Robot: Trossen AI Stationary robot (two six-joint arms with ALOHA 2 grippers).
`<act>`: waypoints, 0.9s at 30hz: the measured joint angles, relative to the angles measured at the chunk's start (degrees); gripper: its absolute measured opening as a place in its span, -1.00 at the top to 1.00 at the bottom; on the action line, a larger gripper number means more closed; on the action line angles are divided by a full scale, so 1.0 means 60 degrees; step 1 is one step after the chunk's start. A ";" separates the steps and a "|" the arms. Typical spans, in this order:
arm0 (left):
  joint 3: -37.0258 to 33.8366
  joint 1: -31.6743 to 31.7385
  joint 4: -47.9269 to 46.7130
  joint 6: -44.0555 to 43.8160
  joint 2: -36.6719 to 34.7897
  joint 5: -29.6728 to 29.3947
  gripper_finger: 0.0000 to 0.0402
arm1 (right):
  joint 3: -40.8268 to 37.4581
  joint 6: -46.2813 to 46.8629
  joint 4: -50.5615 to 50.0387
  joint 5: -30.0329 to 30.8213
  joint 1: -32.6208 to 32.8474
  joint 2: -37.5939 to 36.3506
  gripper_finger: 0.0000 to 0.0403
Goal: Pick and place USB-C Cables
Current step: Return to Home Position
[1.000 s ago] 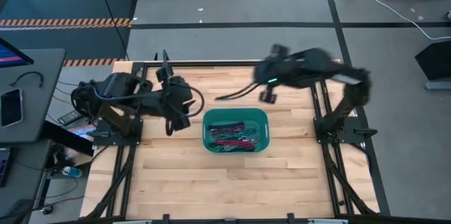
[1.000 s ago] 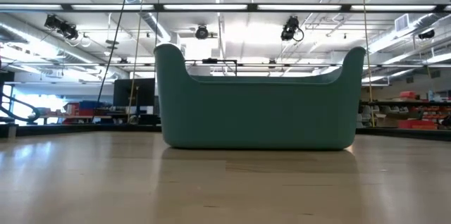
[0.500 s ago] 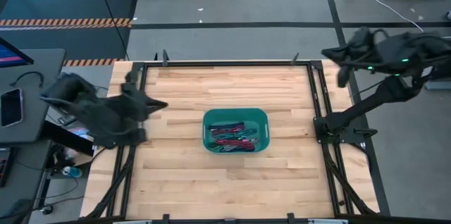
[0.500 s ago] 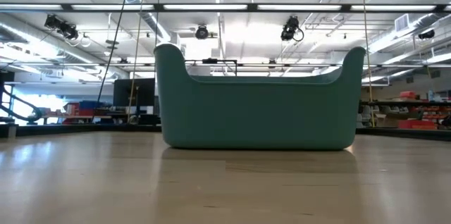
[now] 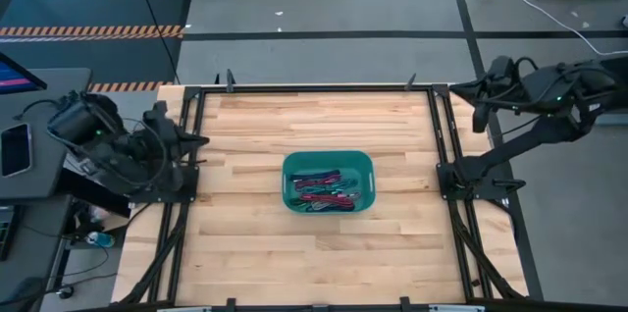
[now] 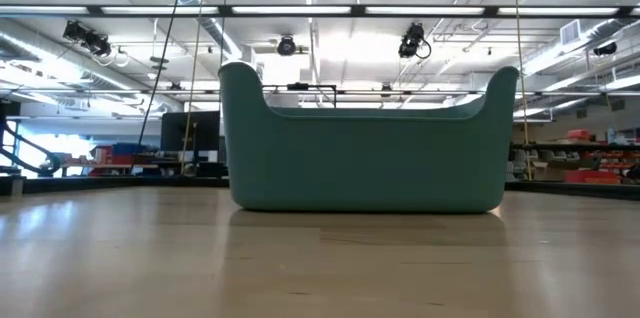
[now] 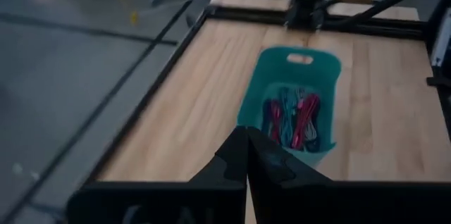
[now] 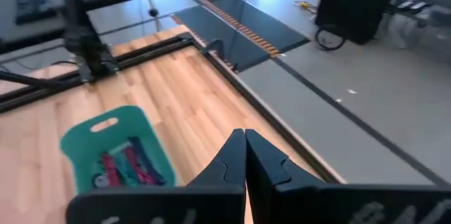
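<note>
A teal basket (image 5: 328,182) stands on its base at the middle of the wooden table; in the low view its wall (image 6: 365,158) fills the centre. Several USB-C cables (image 5: 324,192) lie bundled inside it, magenta, cyan and purple (image 7: 296,118) (image 8: 127,164). My left gripper (image 5: 194,141) (image 7: 246,157) is shut and holds nothing, drawn back over the table's left edge and pointing toward the basket. My right gripper (image 5: 478,108) (image 8: 244,155) is shut with nothing in it, raised beyond the table's far right corner.
Black frame rails (image 5: 440,135) run along the table's left, right and far edges. A desk (image 5: 29,135) with a phone stands left of the table. Bare wood (image 5: 314,263) lies all around the basket.
My left gripper has drawn back from beside the basket's left end to the table's left edge. My right gripper has swung away from over the table's far middle to beyond the far right corner. Basket and cables have stayed put.
</note>
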 joint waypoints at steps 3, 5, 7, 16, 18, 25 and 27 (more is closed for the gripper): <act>-0.2109 -0.0196 0.0832 -0.1112 -0.1035 -0.0012 0.98 | -0.0995 -0.0014 0.0915 -0.0311 0.0000 -0.0577 1.00; -0.3492 -0.0346 0.1889 -0.1334 -0.1675 -0.0042 0.98 | -0.1718 -0.0020 0.1651 -0.0525 0.0000 -0.1030 1.00; -0.4785 -0.0467 0.3227 -0.1282 -0.2257 -0.0056 0.98 | -0.2530 -0.0045 0.2609 -0.0941 0.0000 -0.1489 1.00; -0.9626 -0.0695 0.9757 -0.0586 -0.4162 0.0356 0.98 | -0.6285 -0.0992 0.7886 -0.4654 0.0000 -0.3095 0.93; -1.0309 -0.0691 1.0750 -0.0832 -0.4304 0.0378 0.97 | -0.6772 -0.0986 0.8299 -0.5258 0.0000 -0.3257 0.89; -1.1538 -0.0688 1.1675 -0.2013 -0.4338 0.1413 0.97 | -0.7258 0.1593 0.8341 -0.7742 0.0000 -0.3352 0.86; -1.1676 -0.0688 1.1683 -0.2031 -0.4335 0.1830 0.97 | -0.7258 0.2339 0.8459 -0.8206 0.0000 -0.3372 0.87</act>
